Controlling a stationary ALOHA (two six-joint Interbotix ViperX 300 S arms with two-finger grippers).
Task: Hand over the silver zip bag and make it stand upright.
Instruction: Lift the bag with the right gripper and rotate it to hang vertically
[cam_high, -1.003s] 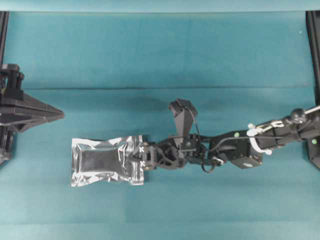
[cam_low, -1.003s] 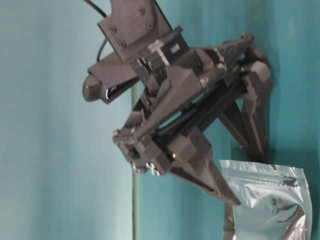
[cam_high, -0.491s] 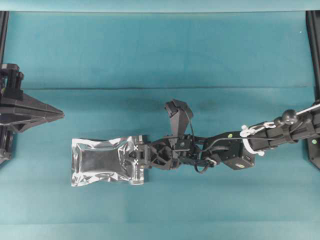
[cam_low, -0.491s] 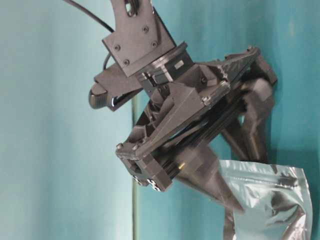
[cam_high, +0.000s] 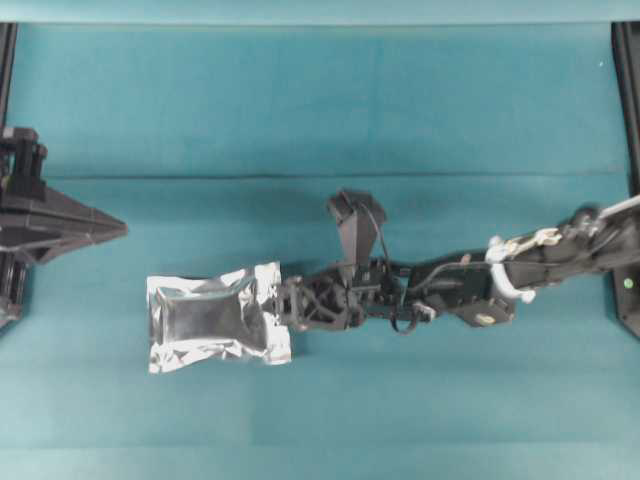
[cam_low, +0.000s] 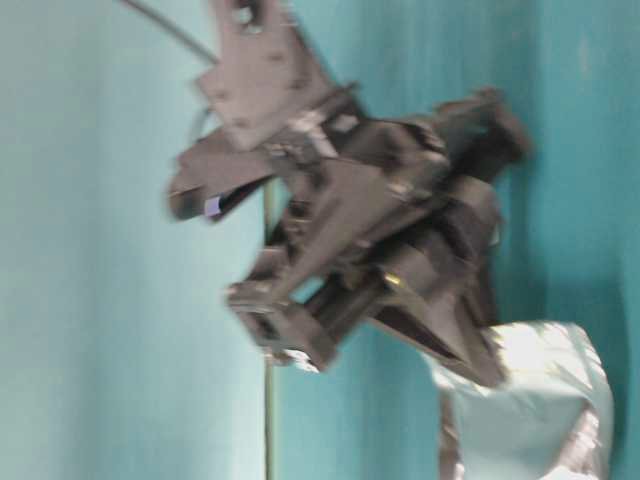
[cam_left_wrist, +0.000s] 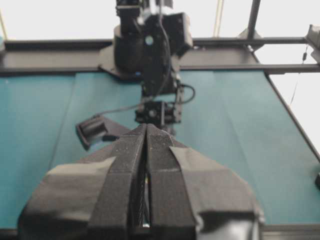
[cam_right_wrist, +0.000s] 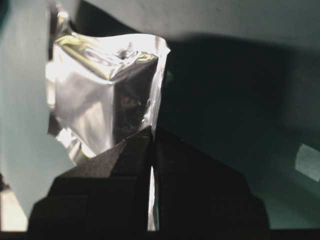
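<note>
Reaching in from the right of the overhead view, the right gripper is clamped on the right-hand sealed edge of the silver zip bag, which lies left of centre on the teal table cover. The right wrist view shows the foil edge pinched between the closed fingers. The left gripper, jaws pressed together and holding nothing, sits at the left edge, well apart from the bag.
</note>
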